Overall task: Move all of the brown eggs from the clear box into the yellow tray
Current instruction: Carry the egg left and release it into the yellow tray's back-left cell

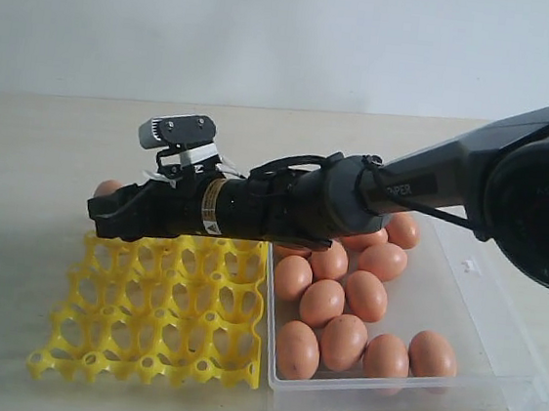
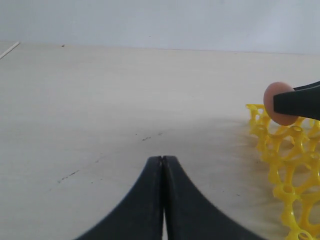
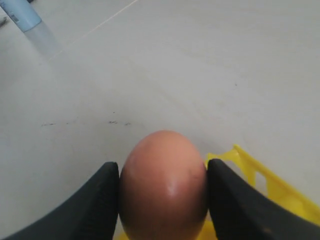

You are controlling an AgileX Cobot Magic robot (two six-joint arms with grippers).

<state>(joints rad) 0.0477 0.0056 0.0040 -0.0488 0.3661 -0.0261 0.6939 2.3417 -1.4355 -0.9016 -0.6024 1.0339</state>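
My right gripper (image 1: 103, 213) reaches across the far left corner of the yellow tray (image 1: 165, 312) and is shut on one brown egg (image 1: 107, 188). In the right wrist view that egg (image 3: 163, 165) fills the gap between the black fingers (image 3: 95, 200), with a tray corner (image 3: 250, 170) just beside it. Every tray cup that shows is empty. Several brown eggs (image 1: 344, 306) lie in the clear box (image 1: 497, 332), right of the tray. My left gripper (image 2: 162, 161) is shut on nothing, high over bare table; from there the held egg (image 2: 276, 100) hangs over the tray edge (image 2: 285, 150).
The right arm's dark forearm (image 1: 284, 207) spans the tray's far edge and the box's far left corner. A pale blue and white tube-like object (image 3: 20, 14) lies on the light wooden table (image 1: 34, 161) beyond the tray. A white wall stands behind.
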